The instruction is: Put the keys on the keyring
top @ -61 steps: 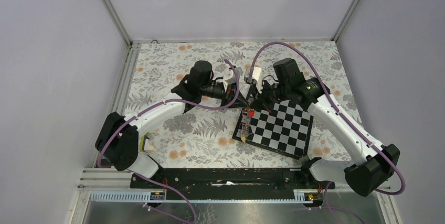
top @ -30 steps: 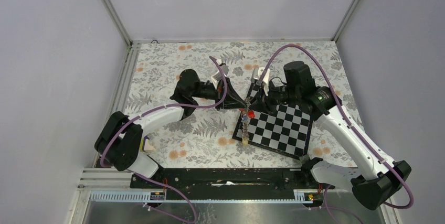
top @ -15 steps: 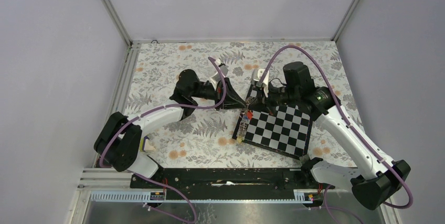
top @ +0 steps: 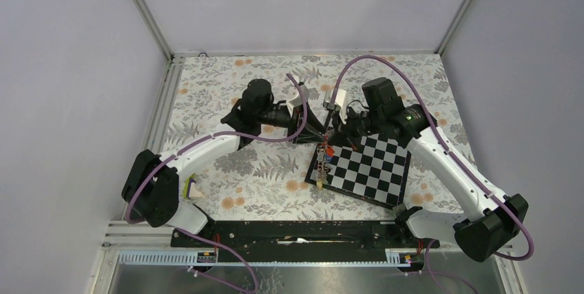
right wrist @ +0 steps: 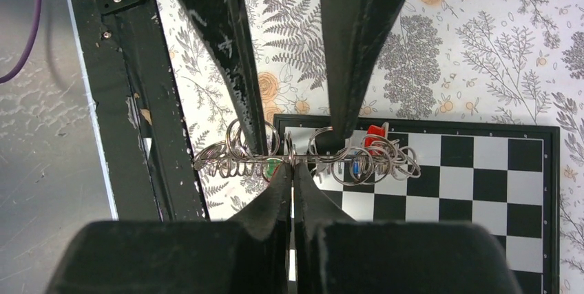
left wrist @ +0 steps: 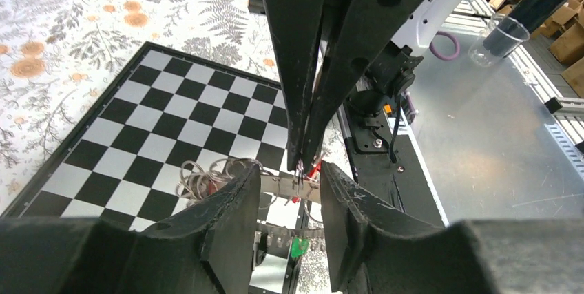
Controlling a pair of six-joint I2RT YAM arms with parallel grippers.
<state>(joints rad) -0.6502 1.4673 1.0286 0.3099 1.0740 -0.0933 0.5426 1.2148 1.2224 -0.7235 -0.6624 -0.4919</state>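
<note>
Right end effector (right wrist: 293,172) is pinching hard here, its two black fingers pressed together on a thin silver wire loop in the middle of a tangle of small metal keys with red, green and blue plastic heads (right wrist: 344,160). The keys are hanging in the air, strung out sideways on their coils of wire, just above the near left edge of the black-and-white chessboard (top: 368,166). In the overhead view a few of them are dangling down along that edge.

Left end effector (left wrist: 290,178) is facing the same bunch from the opposite side. Its fingers are standing spread, one on each side of the bunch, with a flat metal blade lying across the gap between them. Whether those pads are actually touching the metal, I cannot tell.

From the right wrist view, the red head (right wrist: 374,132) is sitting at the far end of the tangle over the board. The blue one (right wrist: 355,168) is tucking in among the loops beside it, and the green one (right wrist: 273,166) is showing just left of the closed fingers. Which of all those loops is the keyring, I cannot tell.

Both arms are pointing nose to nose over the flower-patterned tabletop (top: 227,87), and the board is lying flat on it, turned at an angle.
</note>
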